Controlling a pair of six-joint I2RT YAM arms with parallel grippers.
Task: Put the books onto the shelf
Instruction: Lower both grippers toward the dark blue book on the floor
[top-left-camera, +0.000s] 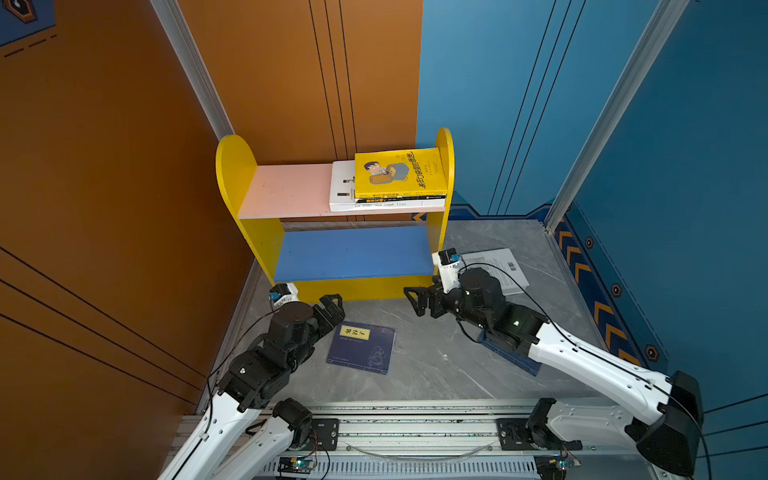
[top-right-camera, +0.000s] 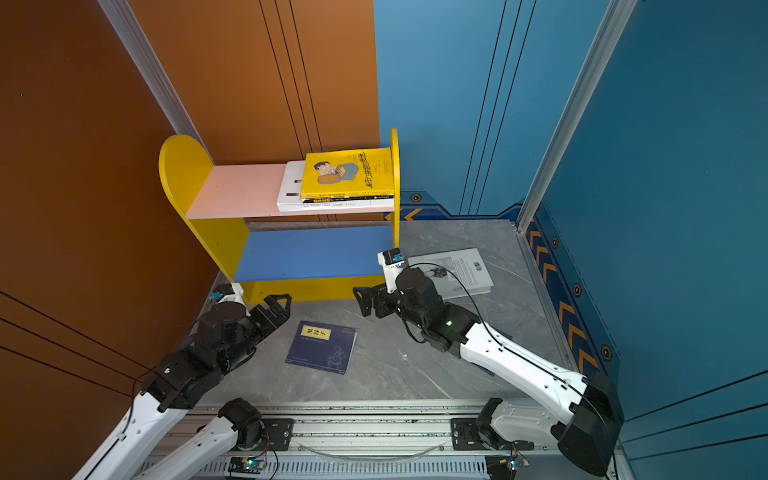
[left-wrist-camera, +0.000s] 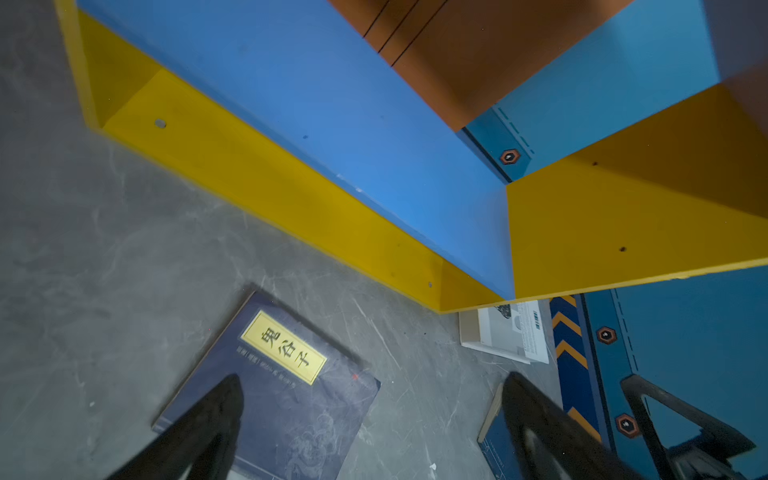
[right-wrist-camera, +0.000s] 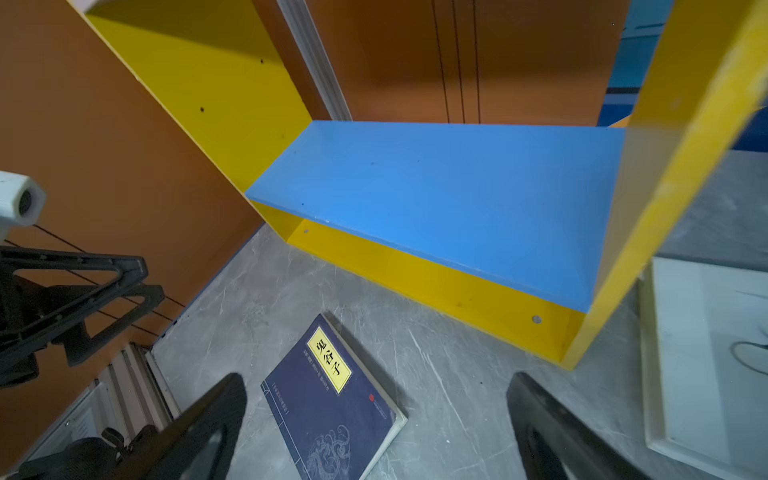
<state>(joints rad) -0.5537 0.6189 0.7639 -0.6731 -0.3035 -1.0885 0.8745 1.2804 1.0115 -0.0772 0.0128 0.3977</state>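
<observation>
3 stacked paperbacks (top-left-camera: 399, 174) are lying on the pink upper board (top-left-camera: 286, 191) of the yellow-sided shelf (top-left-camera: 232, 174), while 3 are waiting on the grey tabletop (top-left-camera: 436, 357) around the left jaws and right jaws, both gaping empty, a navy yellow-labelled paperback (top-left-camera: 361, 347) between them.

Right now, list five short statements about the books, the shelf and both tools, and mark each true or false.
1. The yellow book lies on top of the stack on the pink upper board. True.
2. The blue lower board holds two books. False: nothing lies on it.
3. The left tool grips the navy book. False: its jaws stand open, and the book lies flat on the floor.
4. A white-grey book lies on the floor to the right of the shelf. True.
5. The right tool is open and holds nothing. True.
</observation>
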